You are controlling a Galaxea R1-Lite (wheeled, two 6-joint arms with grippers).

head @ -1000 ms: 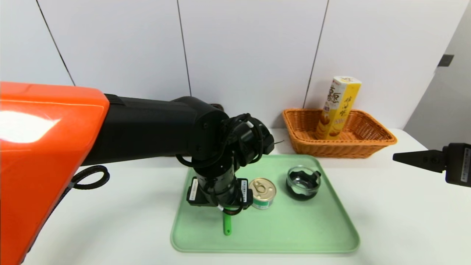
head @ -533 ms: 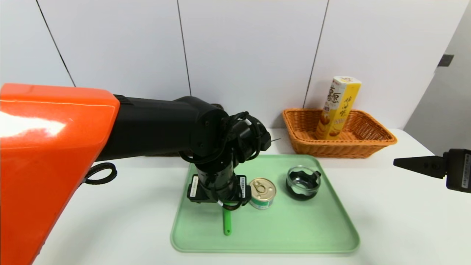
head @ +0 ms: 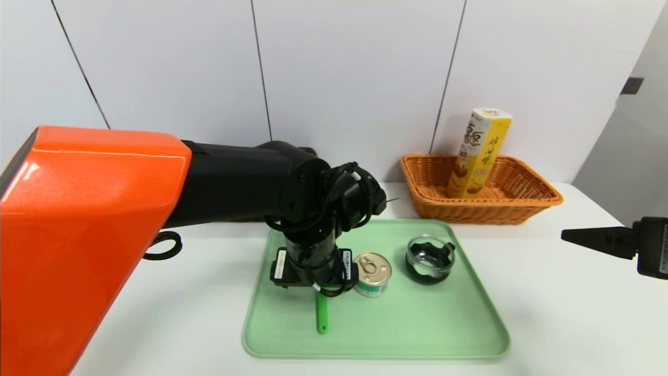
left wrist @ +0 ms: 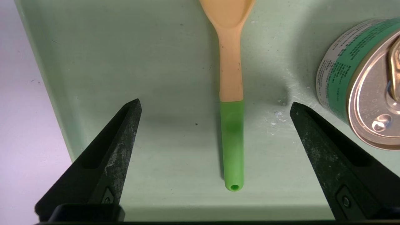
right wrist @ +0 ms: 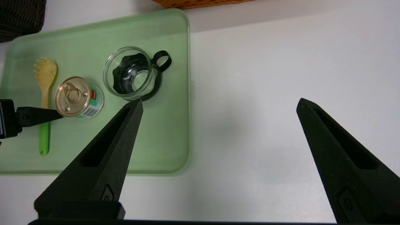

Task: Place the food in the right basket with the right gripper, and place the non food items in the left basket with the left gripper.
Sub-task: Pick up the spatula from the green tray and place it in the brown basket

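A pasta spoon [left wrist: 231, 93] with a tan head and green handle lies on the green tray [head: 417, 324]. My left gripper [left wrist: 214, 106] is open just above the tray, one finger on each side of the handle, touching nothing. In the head view only the handle's end [head: 322, 316] shows below the left wrist. A sealed tin can [head: 371, 272] stands right beside that gripper. A glass cup in a black holder [head: 430, 258] sits further right. My right gripper [right wrist: 220, 103] hangs open over bare table right of the tray, holding nothing.
The orange wicker basket [head: 522, 206] at the back right holds an upright yellow snack box [head: 480, 151]. A dark wicker basket [right wrist: 18, 15] sits behind the tray's left corner, mostly hidden by my left arm in the head view. White tabletop surrounds the tray.
My left arm has shifted slightly to the right over the spoon, gripper still open. The right gripper has drifted a little back towards me. The spoon, can and cup have not moved.
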